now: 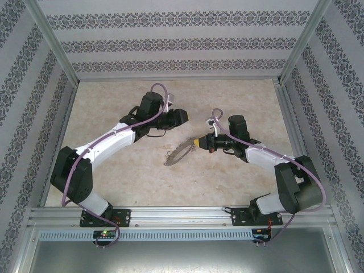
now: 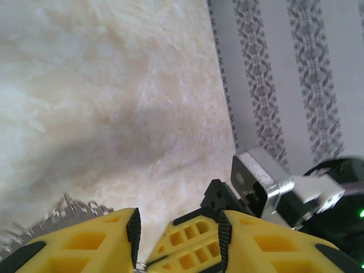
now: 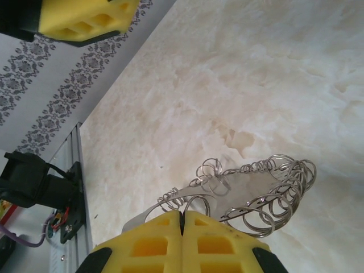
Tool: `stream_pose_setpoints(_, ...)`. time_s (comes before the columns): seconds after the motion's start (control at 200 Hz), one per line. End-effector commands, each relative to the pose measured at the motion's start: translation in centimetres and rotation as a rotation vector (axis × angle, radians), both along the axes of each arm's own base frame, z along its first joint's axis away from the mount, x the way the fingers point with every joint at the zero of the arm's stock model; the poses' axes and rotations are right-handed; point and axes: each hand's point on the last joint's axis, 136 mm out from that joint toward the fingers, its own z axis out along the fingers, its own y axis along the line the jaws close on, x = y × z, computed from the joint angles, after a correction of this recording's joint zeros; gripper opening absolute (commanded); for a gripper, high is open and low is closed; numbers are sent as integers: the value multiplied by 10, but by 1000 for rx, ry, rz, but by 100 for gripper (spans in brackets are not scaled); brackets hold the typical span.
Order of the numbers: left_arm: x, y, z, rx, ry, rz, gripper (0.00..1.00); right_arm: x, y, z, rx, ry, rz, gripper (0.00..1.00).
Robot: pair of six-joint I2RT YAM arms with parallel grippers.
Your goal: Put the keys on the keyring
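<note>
The keyring (image 1: pixel 176 152), a thin grey hoop fringed with small silvery rings, slants down to the tabletop from my right gripper (image 1: pixel 199 142). In the right wrist view the yellow fingers of the right gripper (image 3: pixel 182 215) are pressed together on the hoop (image 3: pixel 251 210). My left gripper (image 1: pixel 181 118) hovers up and to the left of it, clear of the ring. In the left wrist view the left gripper (image 2: pixel 178 219) has its jaws apart with nothing held; the right gripper's fingers (image 2: pixel 187 239) show beyond the gap, and the ring's fringe (image 2: pixel 68 207) lies at the lower left. The keys are out of view.
Patterned walls (image 1: pixel 182 40) enclose the pale stone-look tabletop (image 1: pixel 125 170) on three sides. An aluminium rail (image 1: pixel 182 215) runs along the near edge with both arm bases on it. Bare table lies behind and in front of the grippers.
</note>
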Motion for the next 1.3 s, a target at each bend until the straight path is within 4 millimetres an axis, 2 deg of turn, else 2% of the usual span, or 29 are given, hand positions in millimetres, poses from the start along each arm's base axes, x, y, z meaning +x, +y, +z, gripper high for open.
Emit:
stream_pose_setpoints(0.0,-3,17,-12,-68,276,215,39,4,4,15,-6,-78,9,0)
stream_pose_setpoints(0.07,-6,14,-15,-114,349,237,38,4,4,15,-10,-85,9,0)
stream_pose_setpoints(0.15,-5,4,-6,-142,332,179,37,4,4,15,-16,-89,10,0)
stream_pose_setpoints(0.2,-1,3,1,-79,250,122,39,4,4,16,-15,-88,14,0)
stream_pose_setpoints(0.275,4,7,-1,71,113,41,44,4,6,18,-6,-89,25,0)
stream_pose_setpoints(0.415,13,19,-22,247,-163,-55,50,3,10,24,28,-71,69,0)
stream_pose_setpoints(0.51,10,18,-31,289,-354,-165,45,4,9,25,42,-59,81,0)
stream_pose_setpoints(0.64,-13,2,-43,244,-513,-398,37,4,9,27,70,-37,108,0)
stream_pose_setpoints(0.784,-24,-15,-41,134,-570,-529,34,2,8,27,96,-11,140,0)
stream_pose_setpoints(0.989,-31,-31,-34,8,-577,-679,28,0,6,25,118,17,166,0)
stream_pose_setpoints(1.294,-47,-37,-31,-58,-554,-819,28,7,0,31,130,7,157,0)
